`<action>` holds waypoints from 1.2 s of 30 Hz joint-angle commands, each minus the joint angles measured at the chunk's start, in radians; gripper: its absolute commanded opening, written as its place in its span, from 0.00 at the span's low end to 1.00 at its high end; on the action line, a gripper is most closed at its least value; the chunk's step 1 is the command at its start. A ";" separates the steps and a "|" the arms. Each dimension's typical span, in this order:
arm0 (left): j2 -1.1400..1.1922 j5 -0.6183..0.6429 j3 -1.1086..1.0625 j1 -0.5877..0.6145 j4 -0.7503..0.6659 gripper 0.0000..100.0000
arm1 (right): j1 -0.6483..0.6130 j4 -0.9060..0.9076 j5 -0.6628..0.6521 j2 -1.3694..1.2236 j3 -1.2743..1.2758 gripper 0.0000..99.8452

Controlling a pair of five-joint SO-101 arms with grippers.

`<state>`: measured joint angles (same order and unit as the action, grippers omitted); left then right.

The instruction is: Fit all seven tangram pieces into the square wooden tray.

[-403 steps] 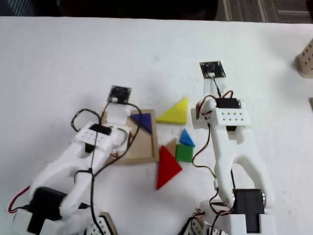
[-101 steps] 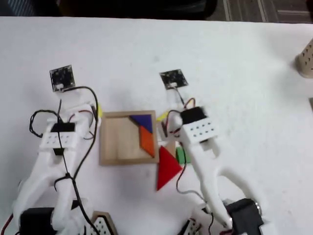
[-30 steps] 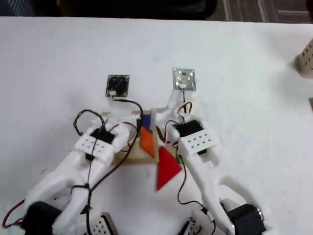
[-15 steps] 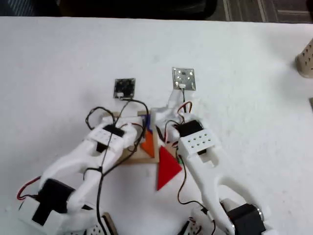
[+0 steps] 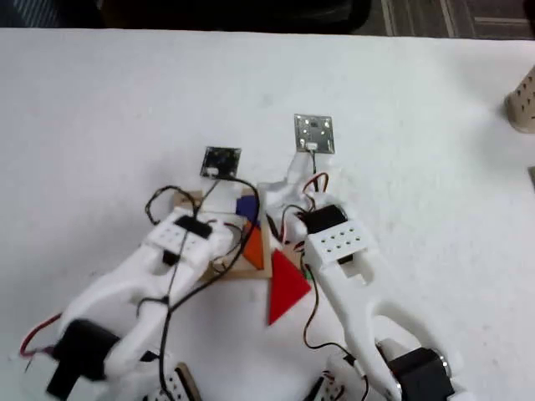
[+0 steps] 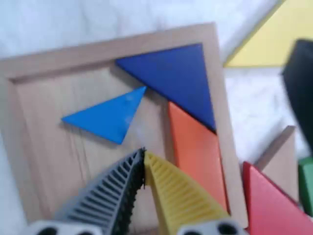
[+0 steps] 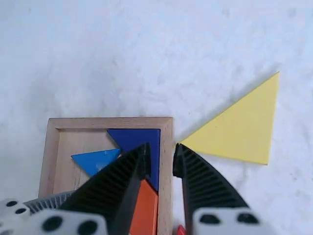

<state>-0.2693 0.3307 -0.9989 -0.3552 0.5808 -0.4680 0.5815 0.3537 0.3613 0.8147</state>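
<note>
Light-blue triangle point(image 6: 105, 117) near left fingers point(image 6: 172, 193)

Both arms stretched forward, converging; left gripper point(image 6: 143, 155) fingers pressed together; right gripper point(image 7: 160, 151) fingers narrowly parted.

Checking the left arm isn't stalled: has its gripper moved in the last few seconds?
Yes. In the high view the left gripper shifted slightly over the wooden tray.
</note>
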 commanded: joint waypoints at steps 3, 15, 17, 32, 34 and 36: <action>-0.214 0.107 -0.121 0.047 -0.279 0.02 | 0.010 -0.021 -0.012 0.039 -0.003 0.08; 0.226 0.265 0.098 0.104 -0.393 0.02 | 0.008 -0.015 -0.012 0.039 -0.002 0.08; 0.226 0.265 0.106 0.102 -0.365 0.02 | 0.008 -0.015 -0.012 0.039 -0.002 0.08; 0.084 0.064 0.083 0.085 -0.048 0.02 | 0.008 -0.015 -0.012 0.039 -0.002 0.08; 0.048 0.029 0.048 0.062 -0.064 0.02 | 0.008 -0.015 -0.012 0.039 -0.002 0.08; -0.001 0.005 0.009 0.042 -0.081 0.02 | 0.008 -0.015 -0.012 0.039 -0.002 0.08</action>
<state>-0.1788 0.3751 -0.9682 -0.2770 0.5132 -0.4680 0.5815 0.3537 0.3613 0.8209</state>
